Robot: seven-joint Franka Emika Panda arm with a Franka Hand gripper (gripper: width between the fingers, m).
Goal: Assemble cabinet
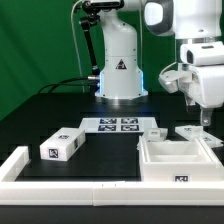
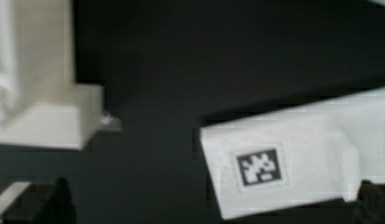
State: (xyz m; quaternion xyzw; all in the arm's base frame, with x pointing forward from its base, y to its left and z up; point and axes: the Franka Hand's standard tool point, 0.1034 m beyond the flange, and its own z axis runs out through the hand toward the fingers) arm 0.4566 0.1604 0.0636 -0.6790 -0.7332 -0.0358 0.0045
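Note:
The cabinet body (image 1: 180, 158), a large open white box with a tag on its front, stands at the exterior view's right front. A white tagged block (image 1: 62, 146) lies at the left. Two small white parts (image 1: 155, 131) (image 1: 190, 131) lie behind the body. My gripper (image 1: 205, 119) hangs above the table at the far right, just beyond the body's back corner. In the wrist view my gripper (image 2: 207, 205) is open and empty, with its dark fingers (image 2: 38, 202) at the picture's sides. A flat white tagged part (image 2: 287, 160) lies on the table below it, blurred.
The marker board (image 1: 118, 125) lies in front of the robot base (image 1: 120, 75). A long white border rail (image 1: 80, 186) runs along the table's front and left edge. Another white part with an upright wall (image 2: 38, 85) shows in the wrist view, beside the tagged part.

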